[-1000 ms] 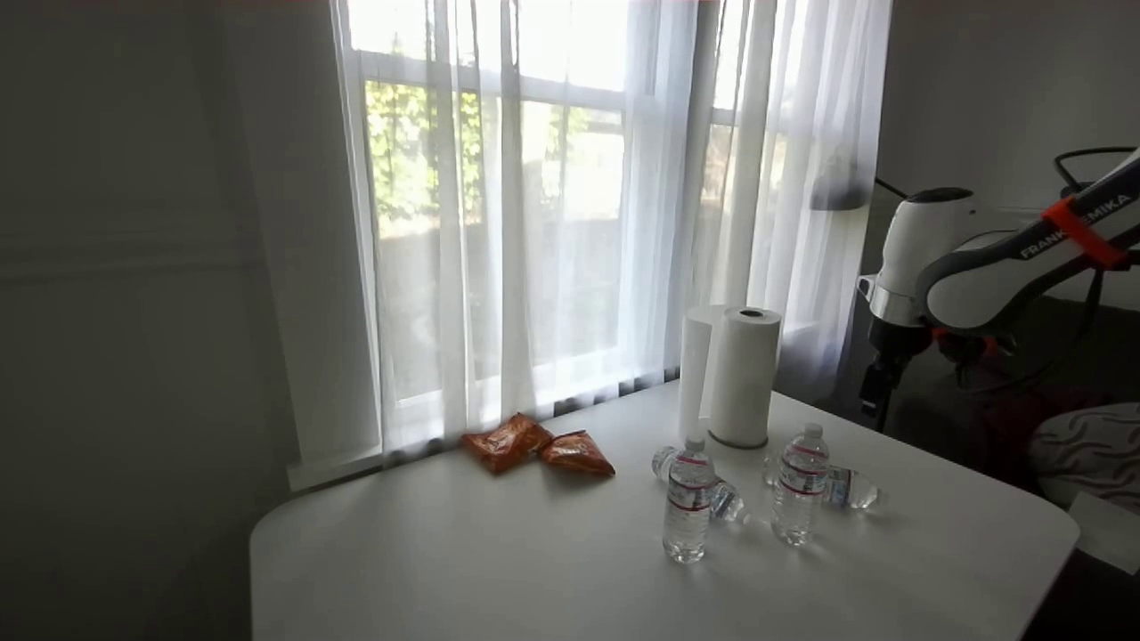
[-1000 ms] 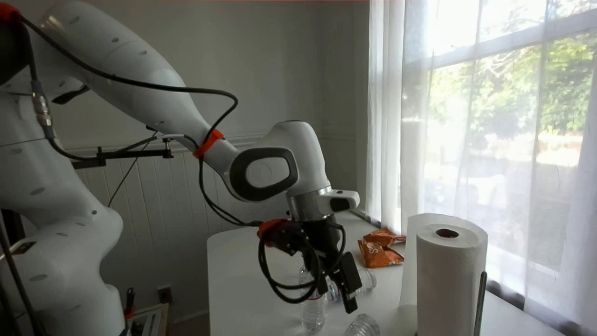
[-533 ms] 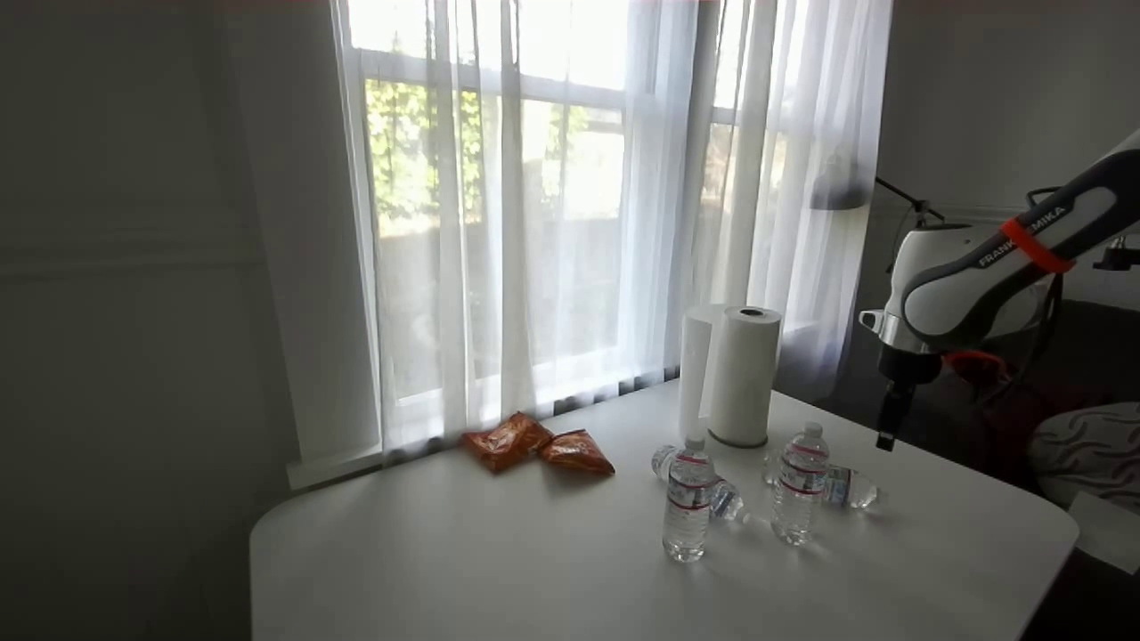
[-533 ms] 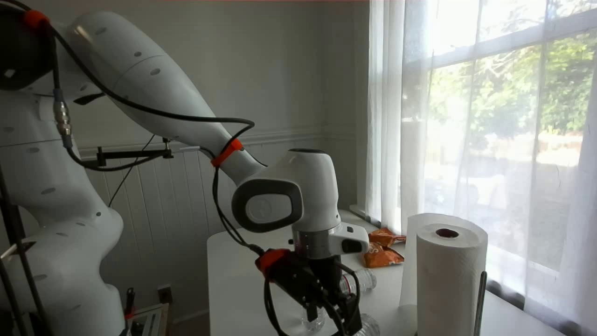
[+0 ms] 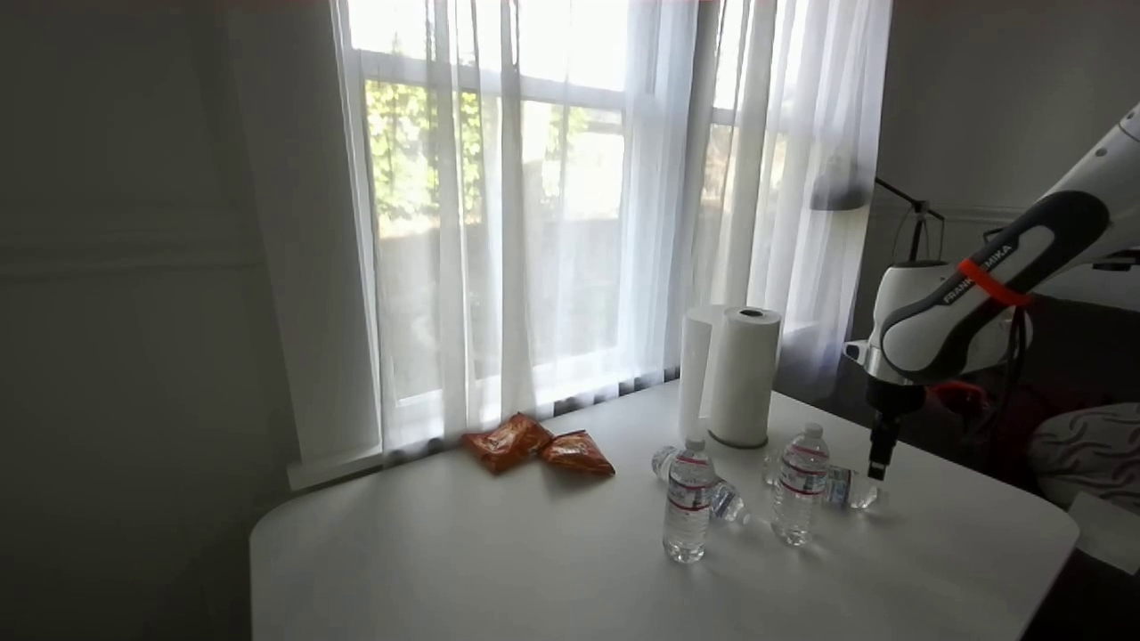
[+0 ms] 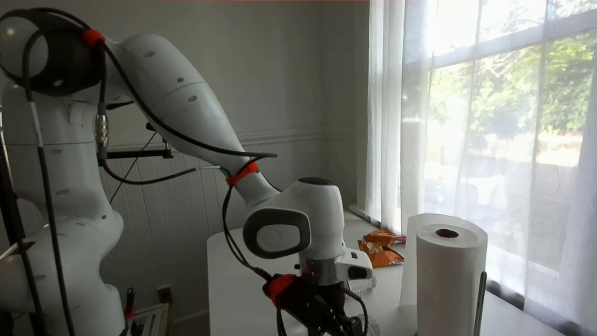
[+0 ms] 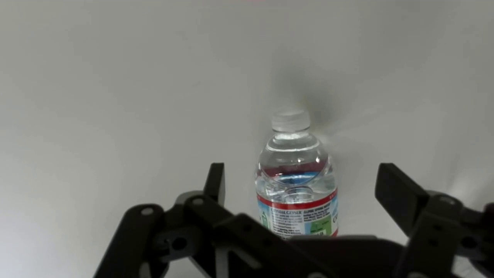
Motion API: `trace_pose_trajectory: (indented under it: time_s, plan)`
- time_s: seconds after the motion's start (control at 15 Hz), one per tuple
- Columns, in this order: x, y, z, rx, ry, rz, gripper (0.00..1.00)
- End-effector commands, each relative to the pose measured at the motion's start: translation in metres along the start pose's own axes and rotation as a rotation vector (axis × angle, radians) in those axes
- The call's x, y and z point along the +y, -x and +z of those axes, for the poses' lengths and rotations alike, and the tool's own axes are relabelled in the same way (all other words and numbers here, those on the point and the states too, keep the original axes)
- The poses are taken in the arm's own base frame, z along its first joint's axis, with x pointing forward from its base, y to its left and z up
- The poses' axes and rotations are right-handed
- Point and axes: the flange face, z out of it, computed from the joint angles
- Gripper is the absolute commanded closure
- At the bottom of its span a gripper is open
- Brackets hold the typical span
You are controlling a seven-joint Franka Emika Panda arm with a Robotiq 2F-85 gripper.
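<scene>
the bottle (image 7: 296,175) nearest the claw (image 7: 303,181) is lying on its side on the white table (image 5: 463,561), cap (image 7: 290,120) toward the top of the wrist view, with clear liquid inside and what looks like an air pocket at the shoulder. claw's spread wide, fingers (image 7: 399,199) well apart with a gap on either side of the bottle in that view; in an exterior view the tips hang right by its cap end, can't tell if they touch. the label (image 7: 301,216) has a red band along the top plus bits of blue and green, and you can read crystal geyser alpine spring water, but the small print's too blurry for me. there's an upright bottle (image 5: 799,494) partly blocking it, then another upright bottle (image 5: 688,507) with a second lying bottle (image 5: 728,501) behind that, all see-through with similar labels, fill levels hard to make out. two orange bags (image 5: 509,443) sit near the curtains (image 5: 499,223), contents hidden, lettering on one only partly legible. paper towels (image 5: 746,378) stand on end behind the bottles. the arm (image 5: 944,338) reads "frank" and "mika" either side of an orange strap (image 5: 993,283).
</scene>
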Motion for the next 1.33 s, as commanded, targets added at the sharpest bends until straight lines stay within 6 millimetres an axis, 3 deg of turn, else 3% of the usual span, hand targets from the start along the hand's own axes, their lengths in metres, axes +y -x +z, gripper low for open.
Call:
trace_pose_trajectory:
  time_s: [0.0,0.93,1.0,1.27]
  plan:
    - [0.003,-0.015,0.015,0.046,-0.002,-0.020,0.00]
    - [-0.001,-0.048,0.053,0.087,-0.047,-0.096,0.00]
    - [0.000,-0.049,0.055,0.084,-0.050,-0.098,0.22]
    - [0.005,-0.050,0.058,0.076,-0.057,-0.096,0.47]
